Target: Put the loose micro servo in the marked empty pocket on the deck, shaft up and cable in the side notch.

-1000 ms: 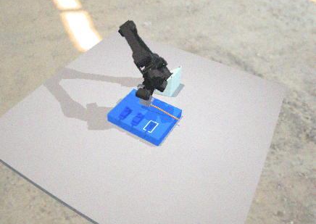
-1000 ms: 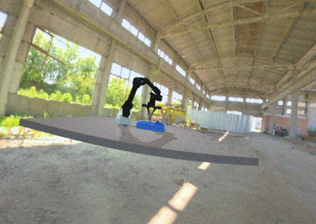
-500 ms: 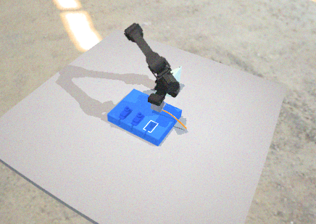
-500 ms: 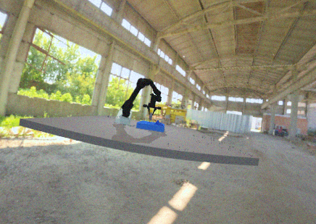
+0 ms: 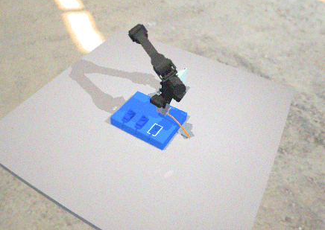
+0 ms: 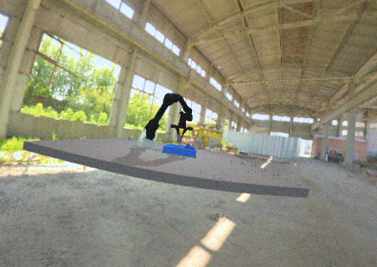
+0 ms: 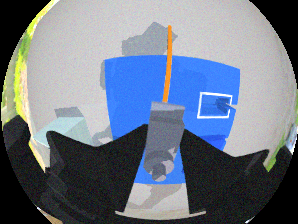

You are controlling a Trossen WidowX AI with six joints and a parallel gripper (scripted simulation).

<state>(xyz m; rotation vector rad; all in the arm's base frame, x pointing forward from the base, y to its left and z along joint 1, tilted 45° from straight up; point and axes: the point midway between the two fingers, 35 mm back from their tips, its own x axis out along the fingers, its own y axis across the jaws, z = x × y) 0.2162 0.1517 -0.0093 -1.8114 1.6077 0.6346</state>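
Note:
The loose servo (image 5: 163, 111) (image 7: 168, 120) is grey, with its round output end toward the wrist camera. My gripper (image 5: 161, 106) (image 6: 179, 136) (image 7: 164, 131) is shut on it and holds it above the blue deck (image 5: 168, 136) (image 6: 173, 149) (image 7: 131, 82). The orange cable (image 5: 180, 124) (image 7: 168, 65) sticks out past the deck's edge. The white pocket outline (image 5: 150, 129) (image 7: 200, 105) is off to the right of the servo in the wrist view. The pocket inside it is empty, with a notch at the deck's edge. The gap under the servo is hard to judge.
Two blue seated servos (image 5: 129, 115) (image 5: 142, 121) stand in a row beside the marked pocket. One shows partly behind the right finger in the wrist view. A pale teal block (image 5: 182, 74) (image 6: 149, 143) (image 7: 65, 131) stands at the arm's base, beyond the deck.

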